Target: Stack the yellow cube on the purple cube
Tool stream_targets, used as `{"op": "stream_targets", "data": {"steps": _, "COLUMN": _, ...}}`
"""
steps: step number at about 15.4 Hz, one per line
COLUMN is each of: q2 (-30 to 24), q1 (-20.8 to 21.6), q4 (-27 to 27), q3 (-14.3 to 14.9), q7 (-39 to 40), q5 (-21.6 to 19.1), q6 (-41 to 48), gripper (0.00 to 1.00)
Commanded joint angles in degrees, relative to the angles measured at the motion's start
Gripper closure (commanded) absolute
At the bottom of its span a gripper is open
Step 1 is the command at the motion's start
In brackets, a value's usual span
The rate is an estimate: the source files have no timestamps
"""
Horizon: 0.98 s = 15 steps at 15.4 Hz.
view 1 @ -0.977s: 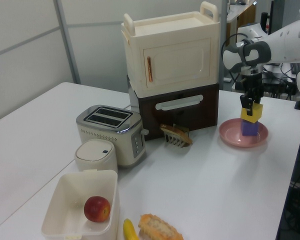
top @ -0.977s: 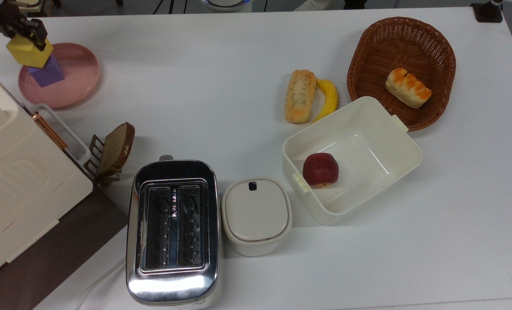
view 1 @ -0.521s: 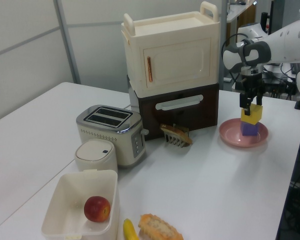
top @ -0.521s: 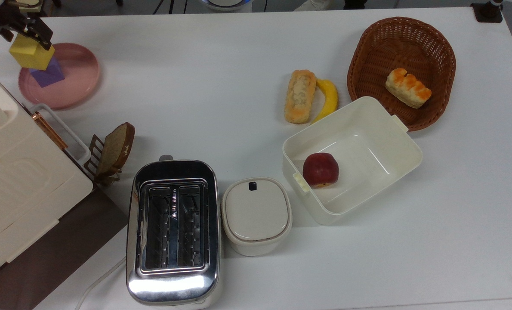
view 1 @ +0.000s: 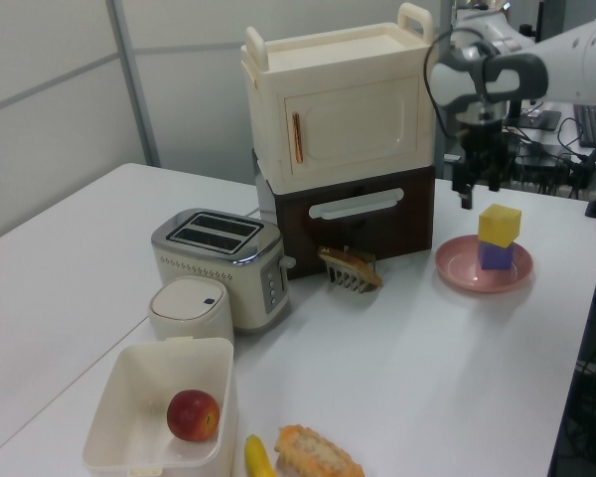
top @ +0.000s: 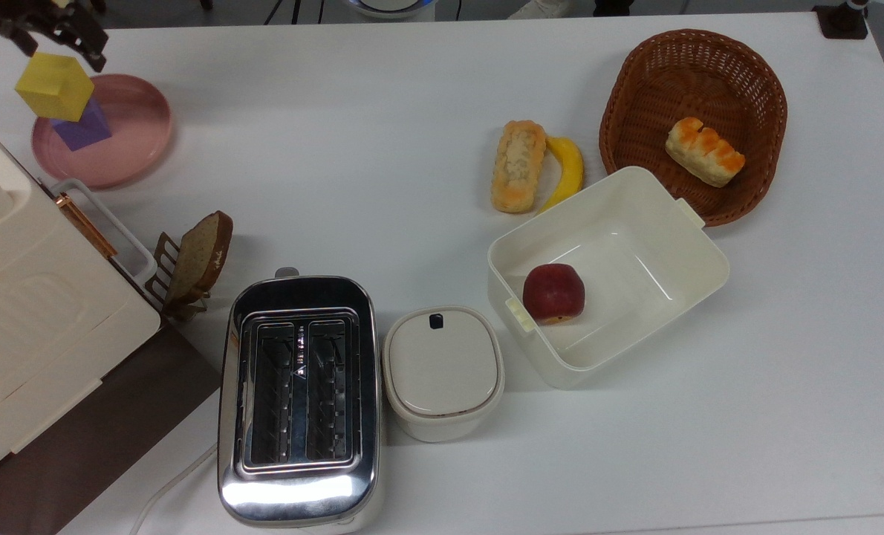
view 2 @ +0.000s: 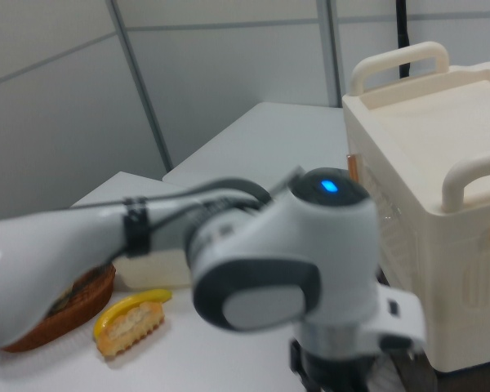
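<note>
Since a second ago I have let go of the yellow cube (view 1: 500, 225) and lifted away: my gripper (view 1: 476, 188) now hangs above and toward the left view's left of the stack, holding nothing, its fingers apart with clear air between them and the block. Yellow sits on the purple cube (view 1: 495, 255), which rests on the pink plate (view 1: 455, 266), near the cabinet (view 1: 338, 129). From the top view the yellow cube (top: 53, 86) hides most of the purple cube (top: 85, 131) and looks turned a little against it, so the faces do not line up squarely; it seems to rest steadily enough. I judge the stacking done. Pulling up and aside makes sense, since it keeps my fingers from brushing the top block on the way out.
</note>
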<state>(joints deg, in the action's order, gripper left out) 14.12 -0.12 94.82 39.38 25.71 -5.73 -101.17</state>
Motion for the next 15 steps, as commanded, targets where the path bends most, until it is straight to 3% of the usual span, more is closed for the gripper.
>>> {"op": "stream_targets", "data": {"steps": 1, "q2": -6.63, "q1": 8.62, "q4": 1.51, "q3": -2.63, "q7": -10.92, "q5": 6.59, "q6": 6.75, "gripper": 0.00}}
{"op": "stream_targets", "data": {"steps": 3, "q2": -10.06, "q1": 9.08, "q4": 1.42, "q3": -9.20, "q7": -15.49, "q5": 8.71, "q6": 11.59, "gripper": 0.00}}
{"op": "stream_targets", "data": {"steps": 6, "q2": -12.88, "q1": 8.03, "q4": 1.42, "q3": -19.31, "q7": -22.35, "q5": 8.81, "q6": 13.01, "gripper": 0.00}}
{"op": "stream_targets", "data": {"steps": 9, "q2": -12.89, "q1": 2.87, "q4": 0.64, "q3": -30.56, "q7": -26.23, "q5": 8.72, "q6": 12.58, "gripper": 0.00}}
{"op": "stream_targets", "data": {"steps": 10, "q2": -12.80, "q1": 1.45, "q4": 0.11, "q3": -32.86, "q7": -26.93, "q5": 8.37, "q6": 12.49, "gripper": 0.00}}
{"op": "stream_targets", "data": {"steps": 15, "q2": -12.45, "q1": 1.26, "q4": -1.12, "q3": -33.58, "q7": -27.56, "q5": 7.05, "q6": 12.14, "gripper": 0.00}}
